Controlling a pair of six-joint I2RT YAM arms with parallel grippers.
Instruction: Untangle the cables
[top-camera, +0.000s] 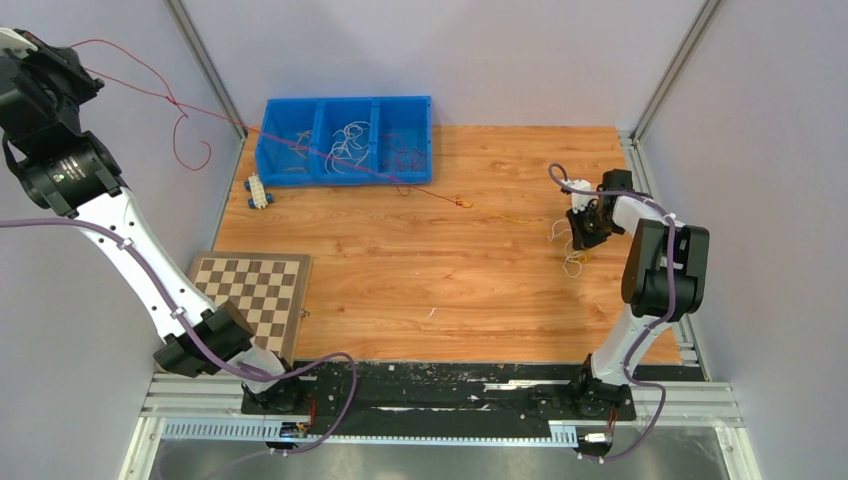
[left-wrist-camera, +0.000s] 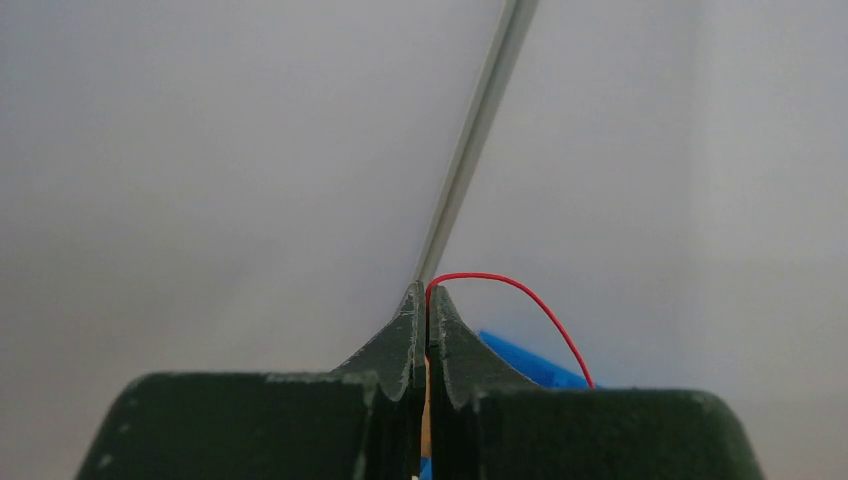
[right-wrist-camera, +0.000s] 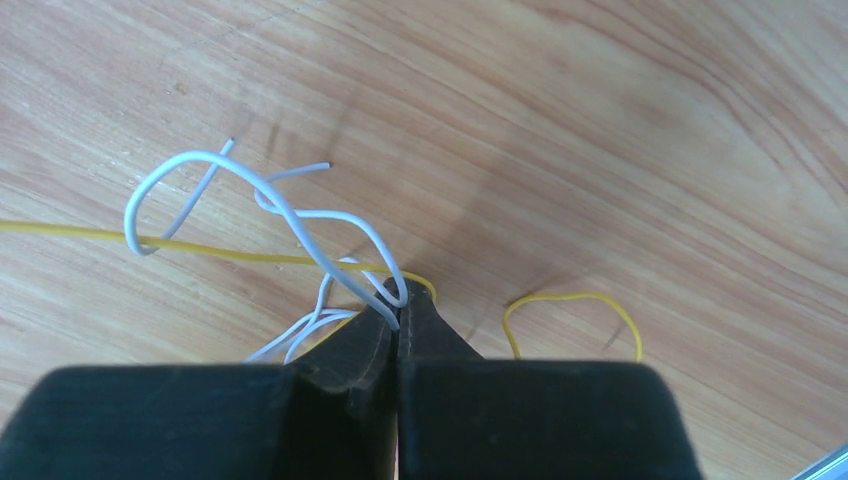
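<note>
My left gripper (left-wrist-camera: 427, 290) is shut on a thin red cable (left-wrist-camera: 520, 300) and is raised high at the far left (top-camera: 40, 70). The red cable (top-camera: 160, 95) runs from it, with a loop, down across the blue bin to the table (top-camera: 440, 197). My right gripper (right-wrist-camera: 398, 305) is shut on a looped white cable (right-wrist-camera: 290, 215) just above the table; a yellow cable (right-wrist-camera: 200, 248) lies crossed through the white loops. In the top view the right gripper (top-camera: 580, 235) is at the right side with the white cable (top-camera: 570, 262) hanging below it.
A blue three-compartment bin (top-camera: 420, 105) at the back holds more thin cables (top-camera: 348, 140). A small white toy car with blue wheels lies in front of it. A chessboard (top-camera: 255, 290) lies at the left front. A yellow cable (top-camera: 515, 217) trails on the wood.
</note>
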